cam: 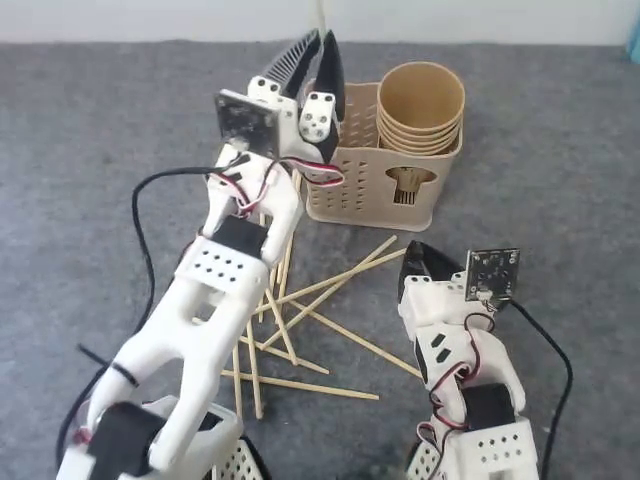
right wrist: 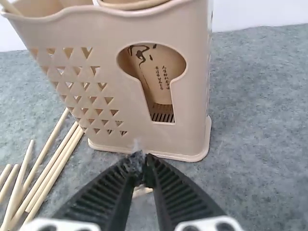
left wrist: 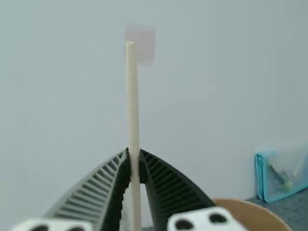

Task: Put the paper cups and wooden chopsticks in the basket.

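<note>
Status: partly complete.

1. Paper cups (cam: pixel 421 100): done. They are nested in one stack and stand upright in one compartment of the basket (cam: pixel 365 185). I see no other cup on the desk (cam: pixel 560 200).
2. Wooden chopsticks: mostly outstanding. My left gripper (left wrist: pixel 134 154) is closed narrowly on one chopstick (left wrist: pixel 131 96), which stands upright between the jaws. In the high view this gripper is raised over the basket's end away from the cups. I judge that the stick is ready to go into that compartment, but it has not been released.
3. The loose chopsticks (cam: pixel 310 300) lie crossed in a heap on the desk, in front of the basket and between my two arms. Each one needs its own pick and drop.
4. My right gripper (right wrist: pixel 139 167) is low over the desk, facing the basket's front wall. Its jaws are closed together and nothing shows gripped between them.

Whether any chopsticks are already inside the basket cannot be told.
</note>
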You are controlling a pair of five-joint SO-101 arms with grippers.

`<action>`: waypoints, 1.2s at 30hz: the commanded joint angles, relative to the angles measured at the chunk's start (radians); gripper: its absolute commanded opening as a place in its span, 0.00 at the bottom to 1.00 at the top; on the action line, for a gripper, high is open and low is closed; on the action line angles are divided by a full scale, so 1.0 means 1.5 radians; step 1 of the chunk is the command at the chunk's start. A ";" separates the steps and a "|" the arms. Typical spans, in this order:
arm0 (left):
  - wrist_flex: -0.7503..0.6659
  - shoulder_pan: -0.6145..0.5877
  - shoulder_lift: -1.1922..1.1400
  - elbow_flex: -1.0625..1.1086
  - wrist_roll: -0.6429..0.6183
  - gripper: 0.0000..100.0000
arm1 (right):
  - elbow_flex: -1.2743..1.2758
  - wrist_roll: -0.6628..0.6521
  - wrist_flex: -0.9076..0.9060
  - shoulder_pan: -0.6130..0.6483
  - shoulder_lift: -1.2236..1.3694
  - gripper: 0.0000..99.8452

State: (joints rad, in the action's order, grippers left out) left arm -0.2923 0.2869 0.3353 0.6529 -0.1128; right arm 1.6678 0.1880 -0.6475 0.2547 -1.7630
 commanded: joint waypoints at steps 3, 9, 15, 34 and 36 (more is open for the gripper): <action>0.027 -0.014 -0.007 -0.015 0.004 0.18 | 0.012 0.004 0.014 0.002 0.001 0.01; 0.186 -0.036 0.024 -0.044 0.007 0.24 | 0.012 0.004 0.013 0.002 0.001 0.01; 0.451 -0.091 0.181 -0.084 0.007 0.20 | 0.012 -0.008 0.007 0.007 0.004 0.01; 0.892 -0.365 0.431 0.062 0.002 0.20 | -0.088 -0.123 -0.222 0.194 0.005 0.01; 0.848 -0.378 0.420 0.138 0.001 0.20 | -0.088 -0.150 -0.231 0.202 0.006 0.01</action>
State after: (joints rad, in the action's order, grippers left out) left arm 1.0641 -0.2286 0.9920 0.6958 -0.1128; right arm 1.5973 0.0161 -0.9712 0.5309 -1.7645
